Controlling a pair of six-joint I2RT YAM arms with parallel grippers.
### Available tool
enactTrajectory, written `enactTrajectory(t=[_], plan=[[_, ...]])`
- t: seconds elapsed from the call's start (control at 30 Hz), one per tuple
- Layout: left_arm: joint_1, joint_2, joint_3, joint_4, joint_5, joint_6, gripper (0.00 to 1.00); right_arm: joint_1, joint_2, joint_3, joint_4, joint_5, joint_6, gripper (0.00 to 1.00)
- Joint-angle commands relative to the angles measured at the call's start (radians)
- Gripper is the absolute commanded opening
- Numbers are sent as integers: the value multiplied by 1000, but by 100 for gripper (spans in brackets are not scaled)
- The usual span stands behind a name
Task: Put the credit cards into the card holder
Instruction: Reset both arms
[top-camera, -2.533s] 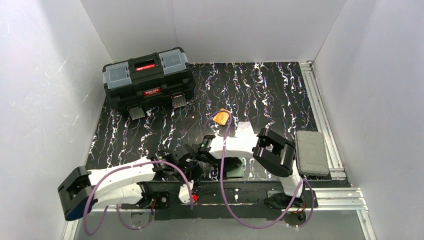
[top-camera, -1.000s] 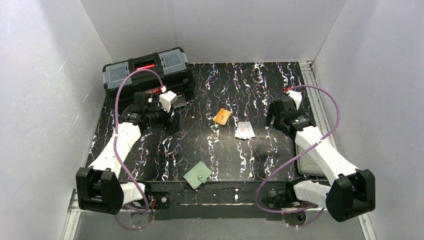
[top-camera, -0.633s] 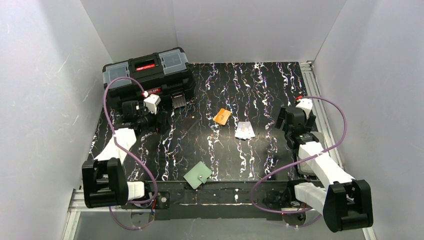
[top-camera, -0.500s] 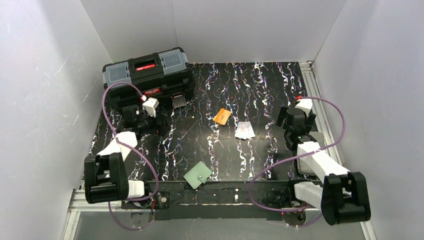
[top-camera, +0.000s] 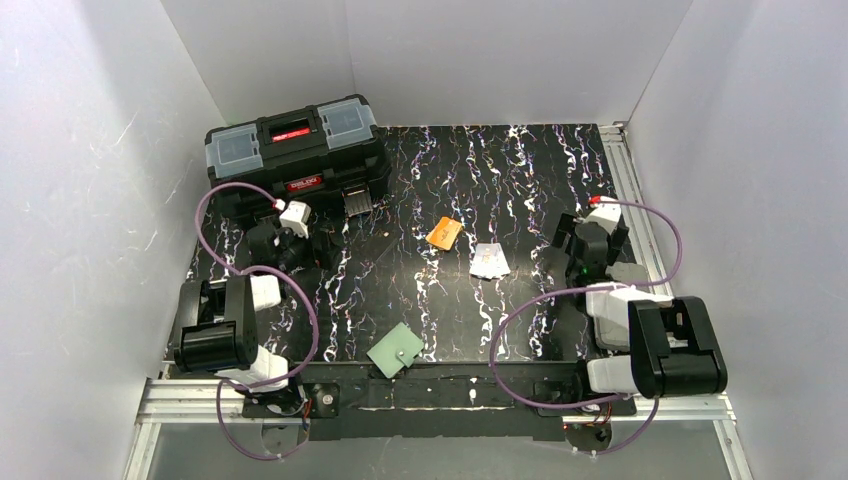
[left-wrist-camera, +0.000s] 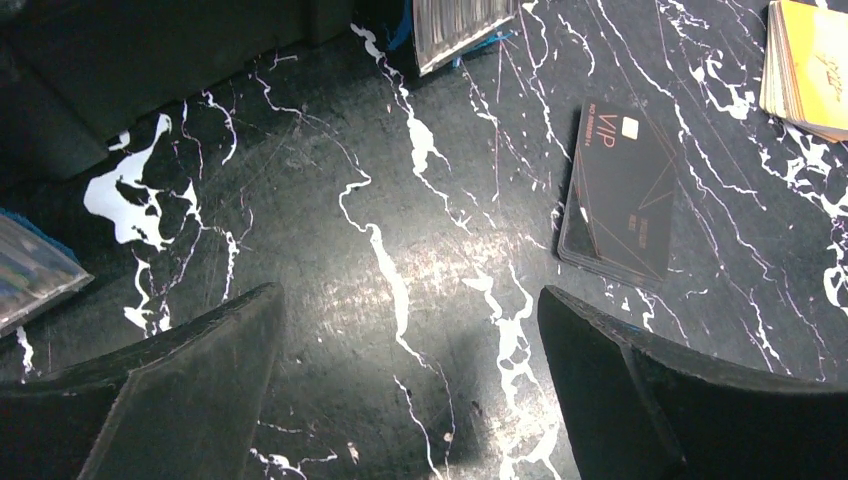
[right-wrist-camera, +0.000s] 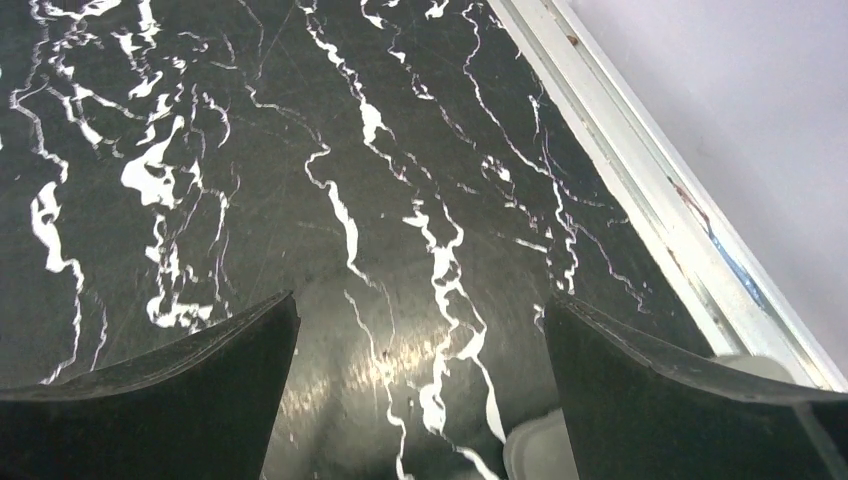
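Observation:
The orange credit card lies flat mid-table, and its edge shows as a small stack at the top right of the left wrist view. To its right is the white credit card. The mint-green card holder lies shut near the front edge. My left gripper hovers open over bare table left of the cards. Over bare table at the right side, my right gripper is also open. Neither holds anything.
A black toolbox stands at the back left, its latch just beyond my left fingers. A black VIP card lies right of them. A grey case and a metal rail line the right edge.
Both arms have moved apart, taking the grippers farther back along the table's sides. Both grippers opened wider. The cards and the card holder have not moved.

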Motion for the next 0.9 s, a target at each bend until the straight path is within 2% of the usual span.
enactTrajectory(t=[0.0,0.03,0.07,0.2,0.3,0.4,0.47,0.5,0.57,0.67,0.77,0.87], plan=[[7,-37,-78,197,-12,-21,98,-1,-83,-205,385,-63,-40,98],[7,-41,-82,199,-43,-30,98,-4,-72,-280,514,-152,-54,98],[7,-35,-85,213,-56,-37,98,1,-34,-272,573,-178,-95,98],[6,-28,-87,225,-76,-45,98,-24,-17,-185,436,-154,-52,98],[-4,-26,-73,197,-100,-37,98,-99,-25,-142,331,-260,-2,98],[-15,-38,-106,232,-155,-41,98,-102,-21,-158,378,-260,-10,98],[-19,41,-243,629,-154,-60,98,-102,-25,-156,357,-259,-11,98],[-21,33,-285,658,-145,-51,98,-102,-26,-150,346,-259,-9,98],[-22,-22,-236,483,-152,-24,98,-102,-27,-150,346,-260,-6,98],[-26,-1,-148,340,-170,-38,98,-102,-27,-151,349,-260,-8,98],[-34,5,-168,403,-177,-45,98,-101,-26,-151,349,-261,-8,99],[-34,3,-164,379,-178,-40,98,-102,-27,-150,349,-260,-7,98]])
